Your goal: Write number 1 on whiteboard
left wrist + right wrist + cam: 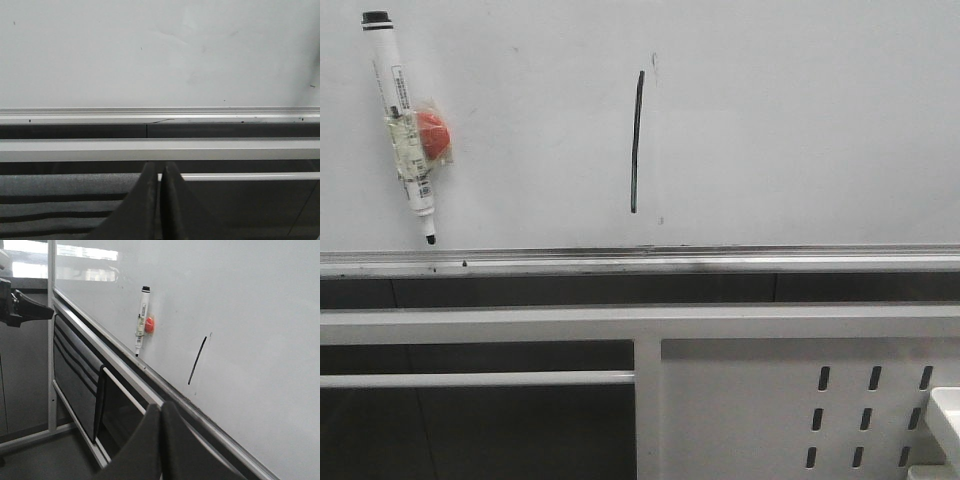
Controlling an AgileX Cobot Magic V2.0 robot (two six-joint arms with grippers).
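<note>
Number 1 (636, 142) drawn mid-whiteboard (800, 120); marker (404, 125) parked on red magnet (434, 134), tip down, clear of stroke. Left tool (159, 200), right tool (161, 445) closed, empty, away from board; task judged complete

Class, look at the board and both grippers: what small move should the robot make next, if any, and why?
Probably none beyond keeping both arms back. The number 1 is already drawn on the whiteboard, the marker hangs on the board by its red magnet, and both the left gripper and right gripper are shut and hold nothing.
</note>
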